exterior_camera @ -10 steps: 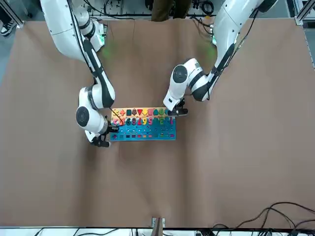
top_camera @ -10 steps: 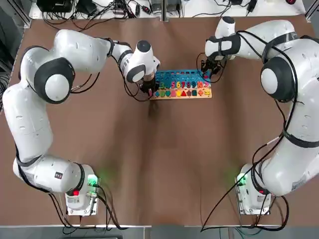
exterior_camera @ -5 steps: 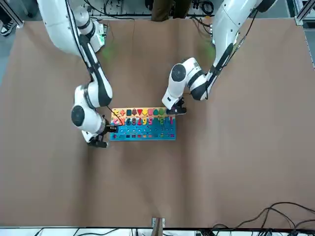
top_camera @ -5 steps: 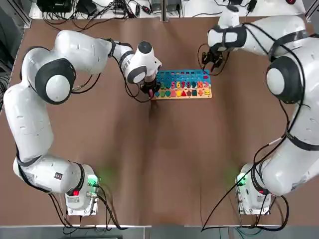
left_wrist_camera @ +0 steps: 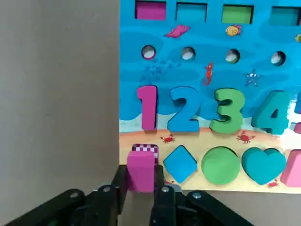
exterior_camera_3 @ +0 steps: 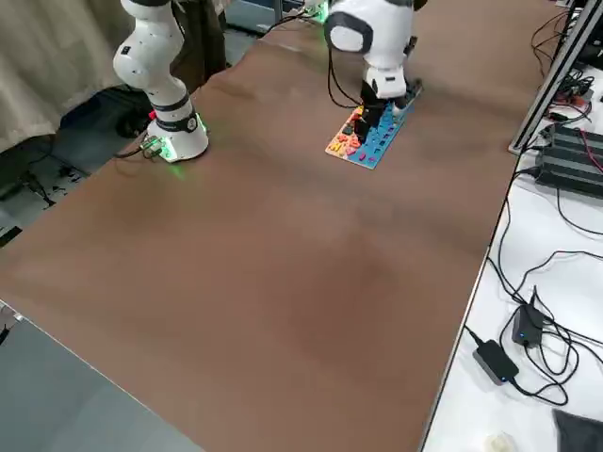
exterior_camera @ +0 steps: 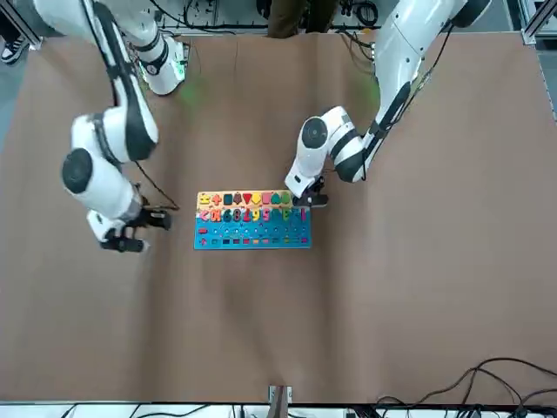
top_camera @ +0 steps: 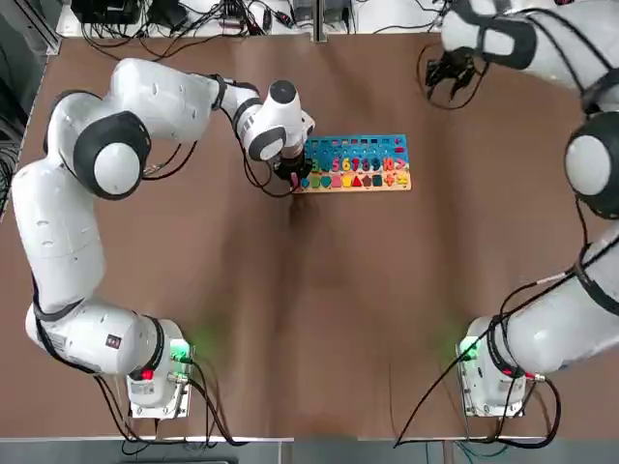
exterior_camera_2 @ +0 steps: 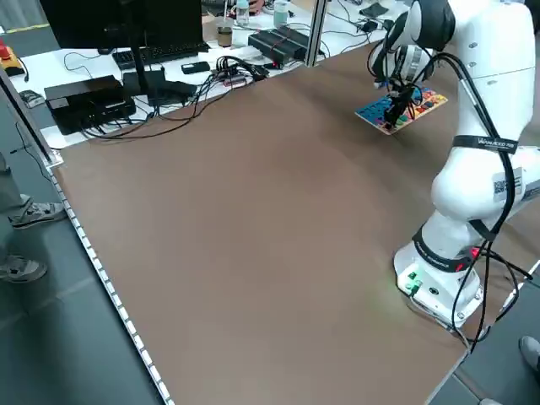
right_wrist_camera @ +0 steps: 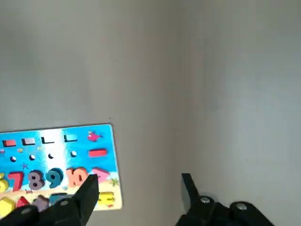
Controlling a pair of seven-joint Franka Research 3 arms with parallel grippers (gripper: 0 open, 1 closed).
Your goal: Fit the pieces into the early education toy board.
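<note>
**Left gripper holds a pink piece at the board's corner**

The early education toy board (top_camera: 354, 162) lies flat on the brown table (top_camera: 309, 319), blue half toward the far edge, tan strip of shapes toward the robot. At the board's left end, the left gripper (left_wrist_camera: 141, 188) pinches a pink square piece (left_wrist_camera: 141, 165) between narrow fingers, right over the chequered recess at the end of the tan strip, beside the blue diamond (left_wrist_camera: 179, 163) and below the pink number 1 (left_wrist_camera: 148, 107). The right gripper (right_wrist_camera: 138, 190) hangs above bare table just beyond the board's right end, close beside it, its fingers spread wide and holding nothing.
</note>
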